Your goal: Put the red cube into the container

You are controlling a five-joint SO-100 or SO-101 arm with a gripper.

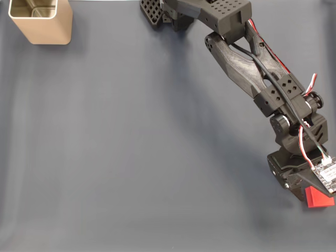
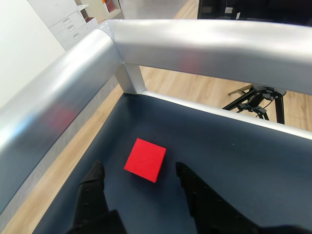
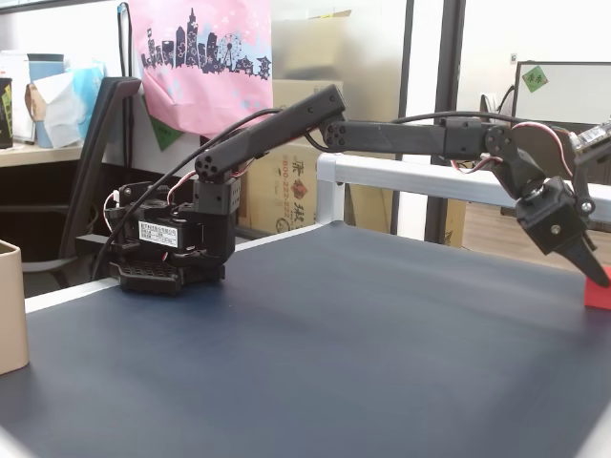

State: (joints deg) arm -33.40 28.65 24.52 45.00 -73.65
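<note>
The red cube (image 1: 319,198) lies at the mat's lower right in a fixed view, partly under my gripper (image 1: 311,190). In the wrist view the red cube (image 2: 145,159) rests flat on the mat between and just ahead of the two black fingertips (image 2: 96,171); my gripper (image 2: 138,168) is open and not touching it. From the side, my gripper (image 3: 592,267) hangs tilted down right over the red cube (image 3: 600,289) at the right edge. The container (image 1: 39,21), a beige-gold square tin, stands in the far top-left corner, also seen as the container (image 3: 10,305) at the left edge.
A silver metal rail (image 2: 195,44) runs around the table's corner close behind the cube, seen too as the rail (image 3: 410,174). The arm's base (image 3: 162,250) sits at the back. The dark blue mat (image 1: 131,147) stretches between cube and container.
</note>
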